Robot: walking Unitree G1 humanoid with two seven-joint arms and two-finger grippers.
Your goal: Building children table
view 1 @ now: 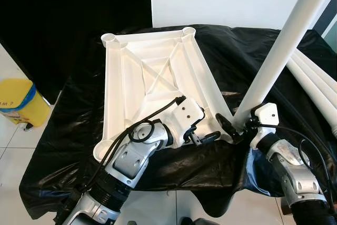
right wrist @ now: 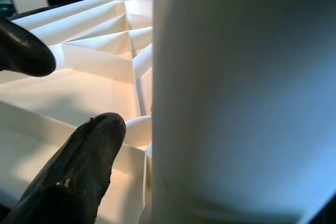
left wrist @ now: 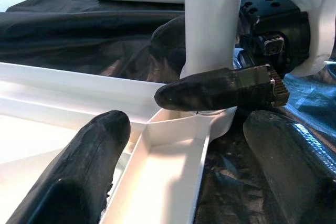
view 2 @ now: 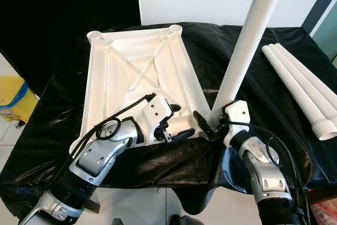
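Tabletop: my white tabletop (view 2: 138, 72) lies upside down on the black-draped bench (view 2: 52, 130), ribbed underside up, corner sockets showing.
Leg: one white leg (view 2: 247, 40) stands tilted at the near right corner socket (view 2: 209, 125), foot at or in the socket; from here I can't tell if it's fully seated.
Right gripper: my right gripper (view 2: 211, 125) is open around the leg's base, a black finger (left wrist: 210, 88) across the tube.
Left gripper: my left gripper (view 2: 179, 133) rests on the near edge of the tabletop beside that corner, fingers spread, nothing between them.
Progress: I judge this early, first leg going in, three sockets bare.
Spare legs: three more white legs (view 2: 300, 85) lie together on the cloth, well apart to the right.
Containers: a yellow bin (view 1: 18, 101) sits on the floor to the left; contents not visible.
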